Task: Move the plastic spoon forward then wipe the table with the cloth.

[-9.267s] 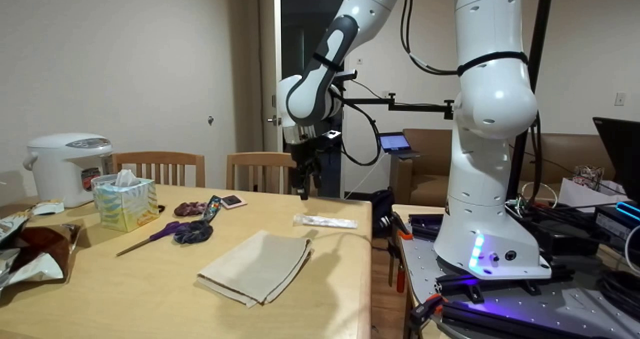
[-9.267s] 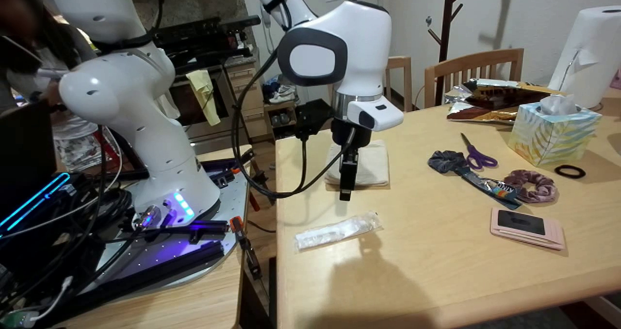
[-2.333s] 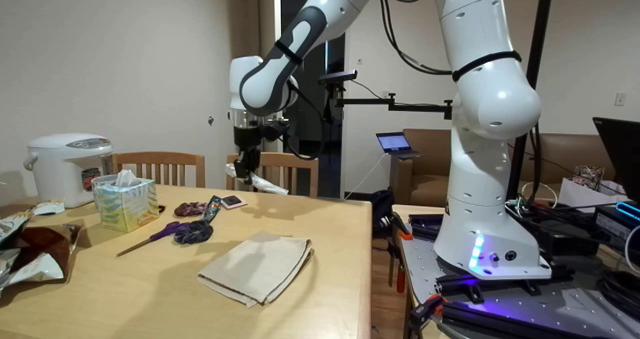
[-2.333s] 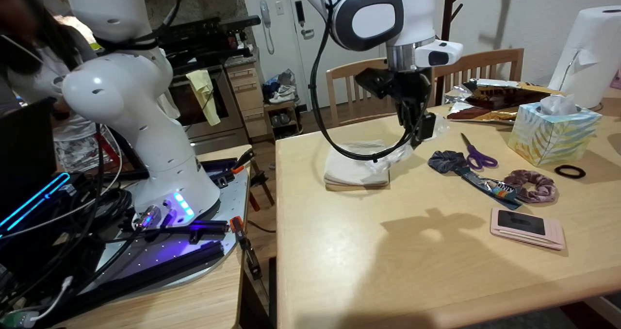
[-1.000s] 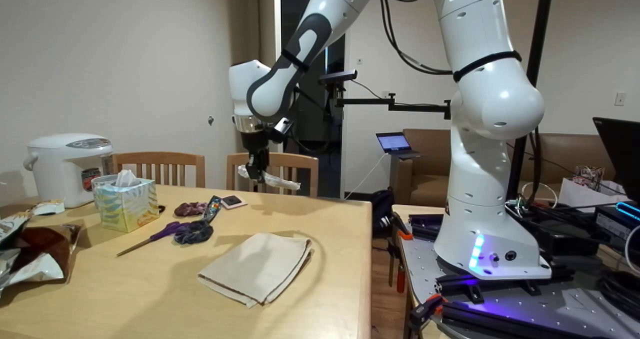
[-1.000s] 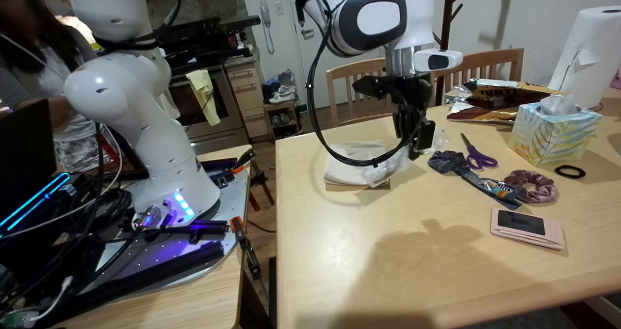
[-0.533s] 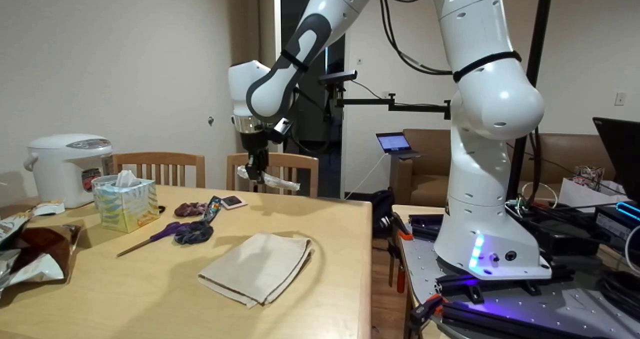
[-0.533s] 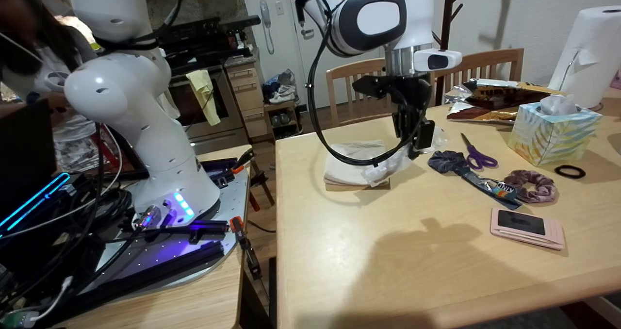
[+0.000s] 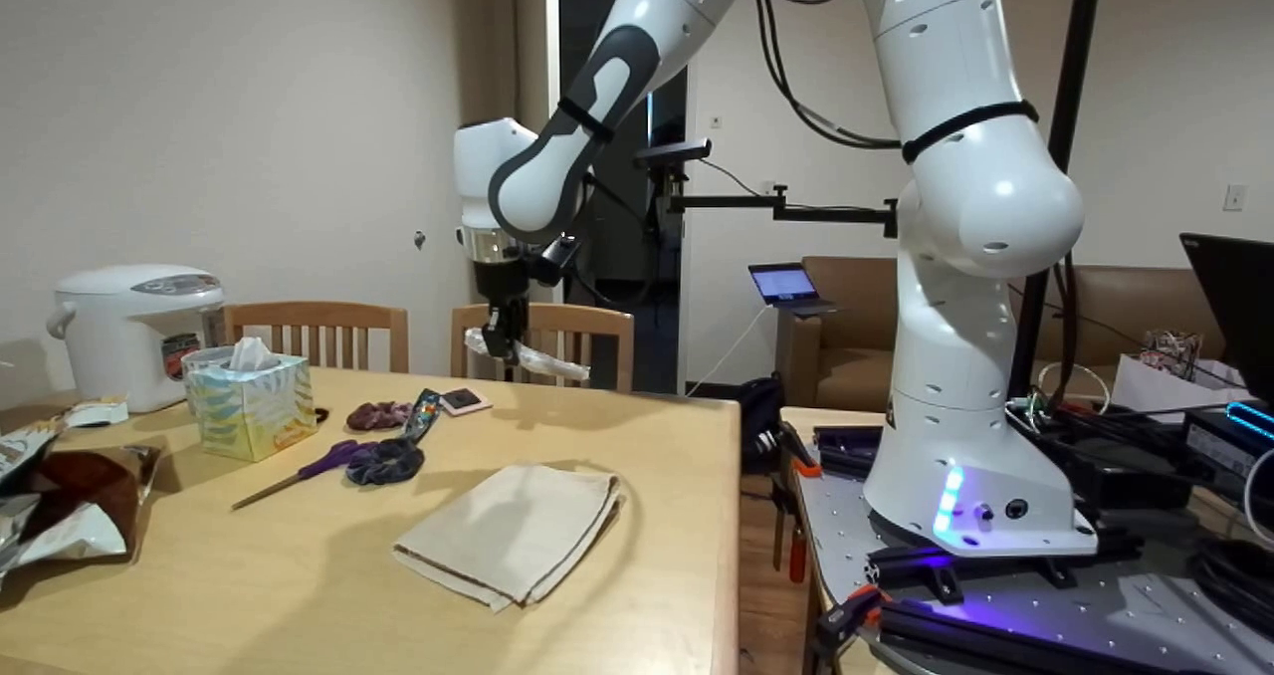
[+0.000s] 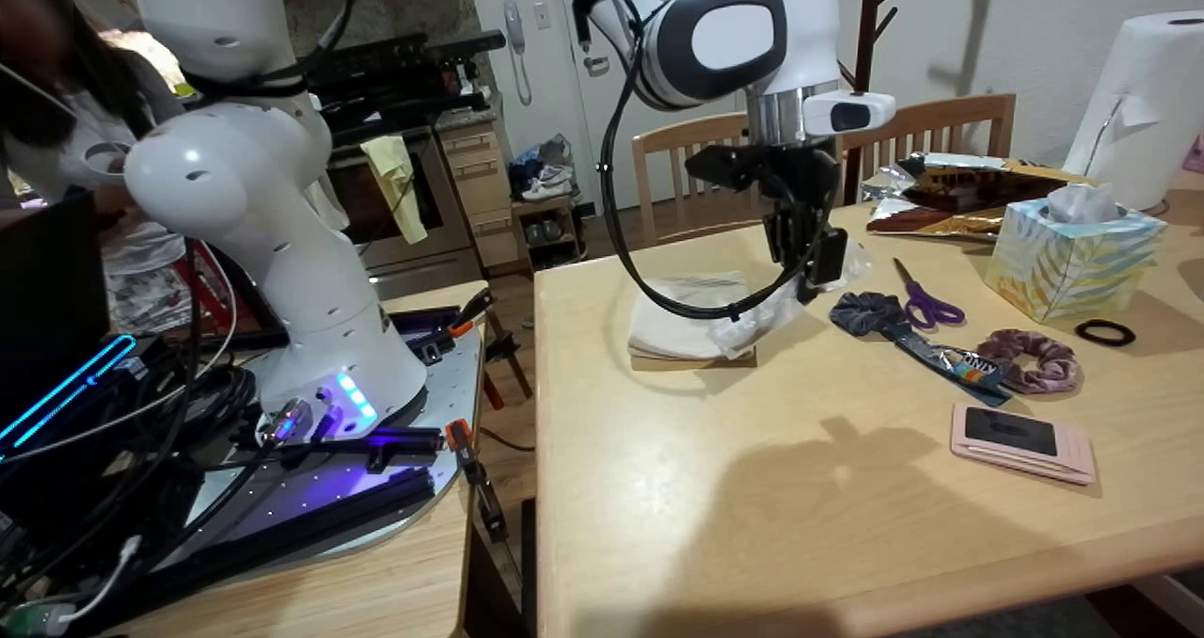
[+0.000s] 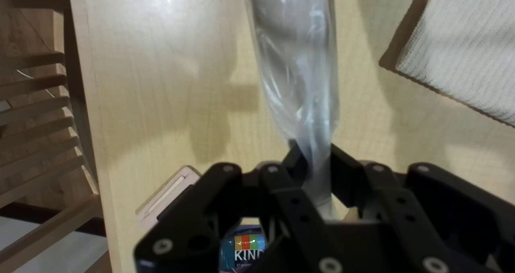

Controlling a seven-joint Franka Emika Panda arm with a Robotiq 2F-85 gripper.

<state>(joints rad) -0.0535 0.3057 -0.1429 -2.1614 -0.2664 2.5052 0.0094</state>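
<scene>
At the left in an exterior view lay a crumpled foil bag [image 9: 95, 486], with a white water boiler [image 9: 139, 341] behind it and a leaf-patterned tissue box [image 9: 254, 411] to their right. Next came scissors [image 9: 317, 467] with purple handles, just beside a dark scrunchie [image 9: 385, 463]; a blue snack wrapper [image 9: 422, 416] lay between that and a reddish scrunchie [image 9: 378, 416], near a pink card holder [image 9: 465, 402]. Then the gripper [image 9: 505, 344] pointed down, clenched on the plastic spoon [image 9: 552, 363], whose clear, glossy sleeve [image 11: 297, 63] was pinched between the fingers [image 11: 346, 176] and held clear of the table [image 9: 657, 595], one end reaching rightward; the spoon's own shape was hard to make out inside. Nearer the camera, the beige cloth [image 9: 513, 536] lay folded flat on the table, apart from the spoon. Farther right, beyond the table's edge, stood the robot's white base [image 9: 980, 466] on a metal plate [image 9: 1145, 595].
</scene>
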